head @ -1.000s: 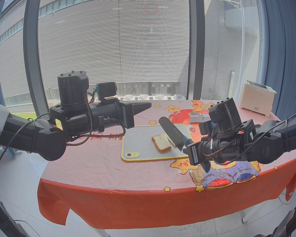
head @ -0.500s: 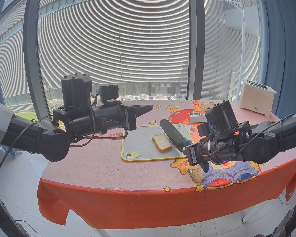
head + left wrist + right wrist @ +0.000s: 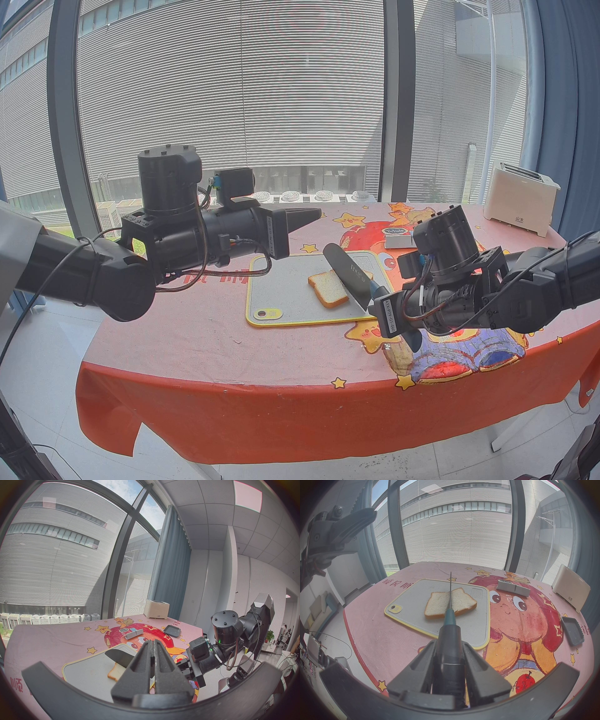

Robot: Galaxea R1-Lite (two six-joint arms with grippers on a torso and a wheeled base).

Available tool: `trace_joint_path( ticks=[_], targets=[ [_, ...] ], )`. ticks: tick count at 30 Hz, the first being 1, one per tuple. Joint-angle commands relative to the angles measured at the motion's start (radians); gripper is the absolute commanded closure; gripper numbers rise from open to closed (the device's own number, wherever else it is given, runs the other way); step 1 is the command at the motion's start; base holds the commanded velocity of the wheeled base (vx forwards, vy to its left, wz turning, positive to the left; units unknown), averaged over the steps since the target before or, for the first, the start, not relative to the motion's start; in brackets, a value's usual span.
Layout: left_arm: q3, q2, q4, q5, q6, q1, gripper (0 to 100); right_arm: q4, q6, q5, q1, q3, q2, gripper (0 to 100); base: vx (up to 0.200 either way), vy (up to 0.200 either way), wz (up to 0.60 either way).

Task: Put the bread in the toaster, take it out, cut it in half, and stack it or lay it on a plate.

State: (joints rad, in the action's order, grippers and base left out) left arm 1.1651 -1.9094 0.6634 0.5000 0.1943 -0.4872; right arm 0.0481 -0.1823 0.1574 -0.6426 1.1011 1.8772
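A slice of bread (image 3: 326,289) (image 3: 437,604) lies flat on the grey, yellow-edged cutting board (image 3: 281,294) (image 3: 412,598). My right gripper (image 3: 386,299) (image 3: 450,655) is shut on the handle of a knife (image 3: 350,270) (image 3: 450,587). Its dark blade slants up over the bread, lined up across the middle of the slice; whether it touches I cannot tell. My left gripper (image 3: 315,215) (image 3: 153,645) is shut on nothing and hangs above the board's far left corner. The cream toaster (image 3: 520,197) (image 3: 571,587) stands at the table's far right.
A grey knife block (image 3: 400,240) (image 3: 514,587) lies beyond the board. A small dark tray (image 3: 572,631) (image 3: 172,630) rests on the table near the toaster. The orange tablecloth's front edge (image 3: 312,387) is close below the board. Windows stand behind the table.
My left arm has moved right, its gripper still shut. The right gripper with the knife has shifted slightly left and lower. The bread has not moved.
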Motion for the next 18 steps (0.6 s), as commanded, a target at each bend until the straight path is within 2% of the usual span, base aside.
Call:
trace_joint_path(
  ticks=[1, 5, 9, 10, 11, 16, 18],
  targets=[
    [0.048, -0.057, -0.001, 0.0, 0.001, -0.021, 100, -0.001, 0.0, -0.001, -0.006, -0.006, 0.002, 100, 0.0, 0.0, 0.0],
    [0.096, -0.114, -0.001, 0.0, -0.007, -0.03, 100, -0.002, 0.001, -0.003, -0.006, -0.006, -0.001, 100, 0.0, 0.0, 0.0],
    [0.196, -0.215, -0.004, -0.011, -0.064, -0.034, 100, -0.001, 0.001, -0.003, -0.005, -0.006, 0.0, 100, 0.0, 0.0, 0.0],
    [0.196, -0.215, -0.004, -0.011, -0.064, -0.034, 100, -0.001, 0.001, -0.003, -0.005, -0.006, 0.0, 100, 0.0, 0.0, 0.0],
    [0.24, -0.267, 0.002, -0.021, -0.104, -0.034, 100, -0.001, 0.001, -0.003, -0.003, -0.006, 0.0, 100, 0.0, 0.0, 0.0],
    [0.269, -0.292, -0.002, -0.037, -0.145, -0.034, 100, -0.002, 0.003, -0.003, -0.005, -0.007, -0.001, 100, 0.0, 0.0, 0.0],
    [0.304, -0.309, -0.005, -0.037, -0.187, -0.033, 100, -0.002, 0.003, -0.003, -0.006, -0.009, -0.003, 100, 0.0, 0.0, 0.0]
  ],
)
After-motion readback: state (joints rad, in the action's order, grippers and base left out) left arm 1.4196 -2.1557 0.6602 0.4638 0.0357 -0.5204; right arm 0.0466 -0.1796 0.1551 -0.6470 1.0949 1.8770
